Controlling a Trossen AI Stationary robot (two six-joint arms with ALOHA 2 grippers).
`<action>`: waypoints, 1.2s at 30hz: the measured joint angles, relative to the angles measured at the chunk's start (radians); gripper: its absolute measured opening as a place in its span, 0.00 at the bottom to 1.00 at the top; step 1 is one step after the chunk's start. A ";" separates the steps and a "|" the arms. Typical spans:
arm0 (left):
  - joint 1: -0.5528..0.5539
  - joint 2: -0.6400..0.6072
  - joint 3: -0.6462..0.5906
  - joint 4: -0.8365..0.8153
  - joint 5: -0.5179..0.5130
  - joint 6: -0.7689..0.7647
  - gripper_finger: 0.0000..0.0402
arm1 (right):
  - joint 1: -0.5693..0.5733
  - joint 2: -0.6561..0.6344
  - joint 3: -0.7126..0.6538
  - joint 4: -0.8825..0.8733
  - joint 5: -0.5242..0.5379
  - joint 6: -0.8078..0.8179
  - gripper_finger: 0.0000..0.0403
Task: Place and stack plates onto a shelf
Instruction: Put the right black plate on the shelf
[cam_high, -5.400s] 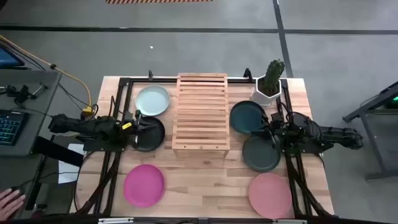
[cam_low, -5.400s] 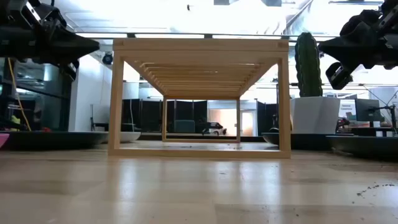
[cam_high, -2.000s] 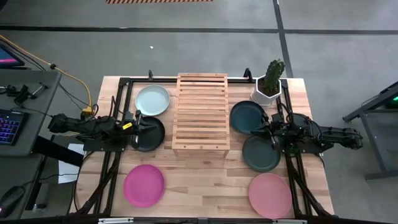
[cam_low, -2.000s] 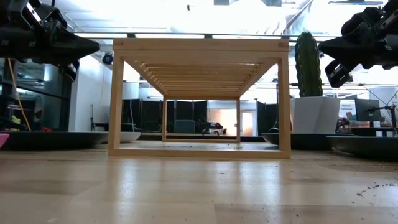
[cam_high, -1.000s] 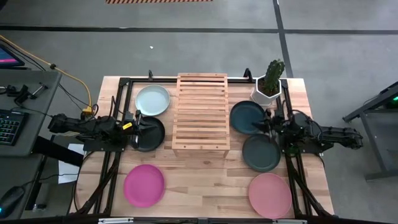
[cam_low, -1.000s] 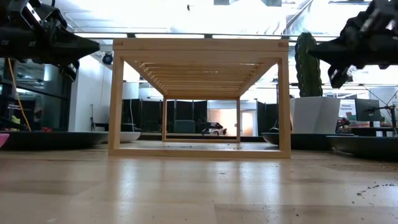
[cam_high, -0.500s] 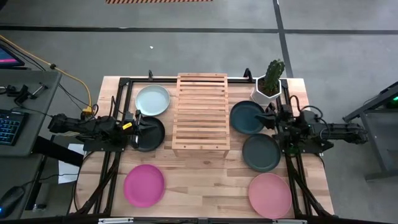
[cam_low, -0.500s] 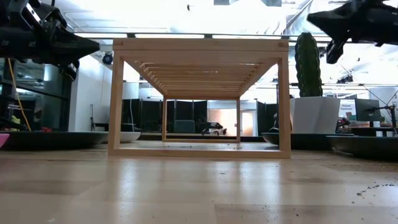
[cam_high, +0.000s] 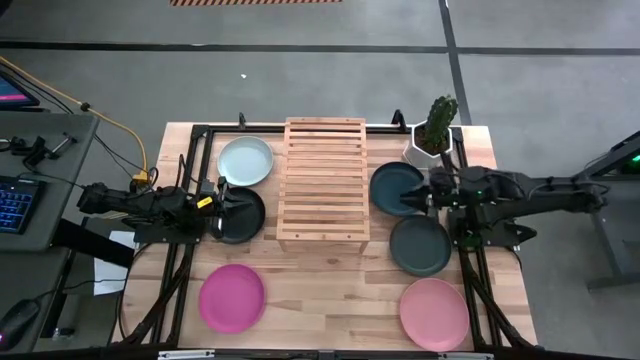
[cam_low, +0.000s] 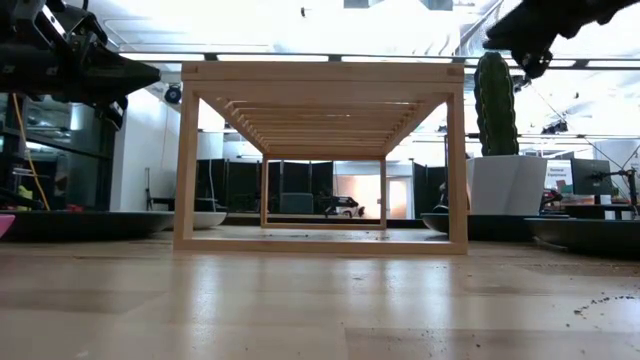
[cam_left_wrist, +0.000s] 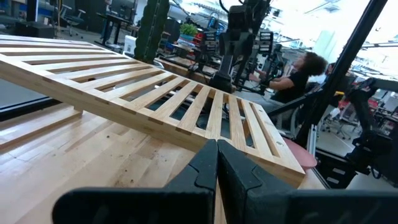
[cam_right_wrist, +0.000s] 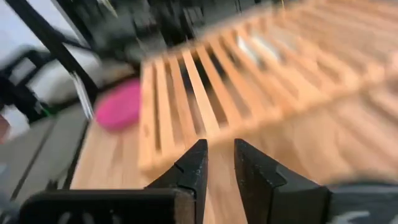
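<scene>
The slatted wooden shelf (cam_high: 323, 180) stands mid-table on its legs, with nothing on its top. On the table to its left lie the mint plate (cam_high: 246, 160), the black plate (cam_high: 240, 214) and the magenta plate (cam_high: 231, 296). To its right lie a dark teal plate (cam_high: 397, 188), a dark grey plate (cam_high: 420, 245) and the salmon plate (cam_high: 434, 312). My left gripper (cam_high: 222, 208) (cam_left_wrist: 217, 158) hovers shut, high over the black plate. My right gripper (cam_high: 431, 192) (cam_right_wrist: 219, 152) hangs high above the teal plate's right rim, its fingers a narrow gap apart, pointing at the shelf.
A cactus in a white pot (cam_high: 432, 135) stands at the far right corner, just behind my right gripper. Black frame rails (cam_high: 190, 180) run along both sides of the table. A person (cam_left_wrist: 298, 68) sits in the room beyond. Bare wood lies in front of the shelf.
My right gripper has risen well above its earlier height and shifted slightly toward the table's far edge, staying by the teal plate's right rim. My left arm and all the plates have kept still.
</scene>
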 joint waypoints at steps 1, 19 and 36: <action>0.000 0.000 0.000 0.000 0.000 0.000 0.00 | 0.000 0.024 0.030 -0.072 -0.007 0.040 0.17; 0.000 0.000 0.000 0.000 0.000 -0.035 0.00 | 0.303 0.385 0.027 -0.228 -0.235 0.646 0.17; 0.000 0.000 0.000 0.000 0.000 -0.035 0.00 | 0.520 0.771 0.238 -0.465 -0.137 0.772 0.17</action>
